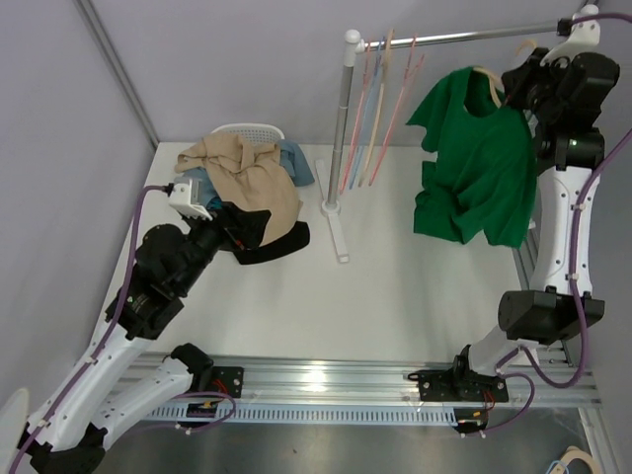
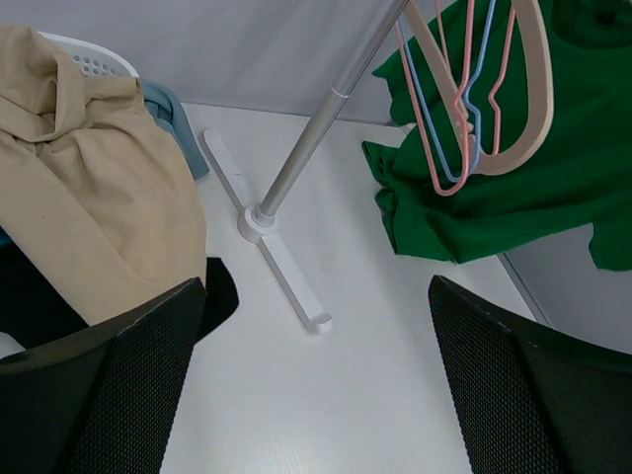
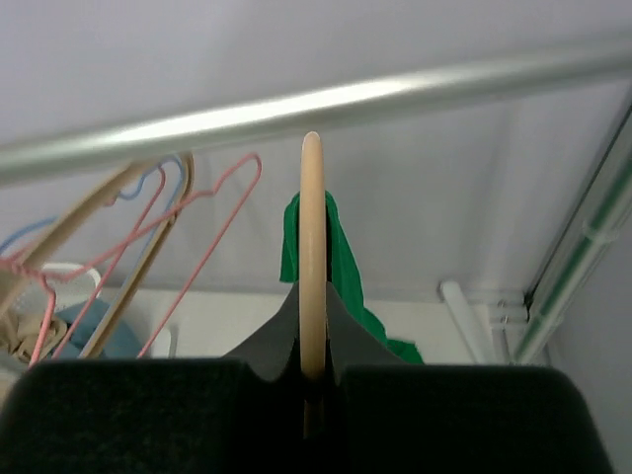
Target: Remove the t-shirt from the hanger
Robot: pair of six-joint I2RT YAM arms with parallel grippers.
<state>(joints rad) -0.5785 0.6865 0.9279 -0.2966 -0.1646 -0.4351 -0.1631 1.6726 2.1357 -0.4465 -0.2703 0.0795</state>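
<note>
our left claw (image 2: 316, 395) is hovering wide open over the table (image 2: 375, 326), just beside the heap of clothes (image 2: 89, 168). farther back, our right claw (image 3: 312, 373) is pinching the wooden hanger (image 3: 312, 257) tightly between its jaws. we are seeing the green t-shirt (image 1: 474, 168) draping from that hanger, sagging toward the table, just under the rail (image 3: 296, 114).

green t-shirt (image 1: 472, 173), beige hanger (image 3: 312, 257), white table (image 1: 395, 286)

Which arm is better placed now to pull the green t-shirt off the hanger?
Left, probably. The left gripper is open and empty near the clothes pile; the right gripper is shut on the hanger carrying the green t-shirt.
</note>
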